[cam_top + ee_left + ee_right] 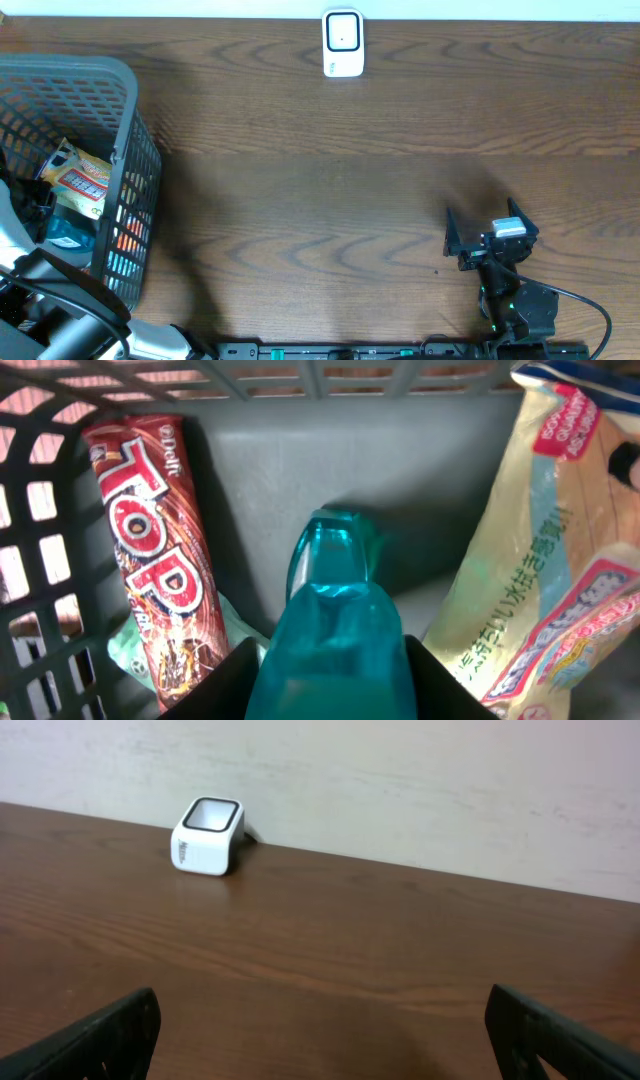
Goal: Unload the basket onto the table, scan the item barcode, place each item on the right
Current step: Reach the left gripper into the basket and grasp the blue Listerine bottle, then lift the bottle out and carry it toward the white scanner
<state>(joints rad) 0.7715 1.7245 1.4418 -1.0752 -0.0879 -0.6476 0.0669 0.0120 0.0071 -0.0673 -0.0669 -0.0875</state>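
Teal translucent plastic bottle [335, 630] lies inside the grey plastic lattice basket [100, 75] at the table's left edge, its neck pointing toward one of the basket's walls. The brown wood-grain table [330, 180] fills the overhead view and is mostly bare in the middle. In the basket, a yellow printed snack bag [540, 560] leans just behind the bottle. A red-brown chocolate bar wrapper [150, 560] printed with large letters stands against the lattice wall on the bottle's other side, near it but not touching it where the left wrist view shows. The left arm reaches down into the basket, and the left gripper [330, 652] is clenched on the bottle, a dark finger pressed against each flank of its body. Well apart from all this, near the table's front right, the right gripper [487, 222] is held well above the wood with its fingers spread wide and nothing between them. A white box-shaped barcode scanner [342, 43] with a dark-rimmed window stands at the table's far edge, against the pale wall [420, 780], well apart from both grippers.
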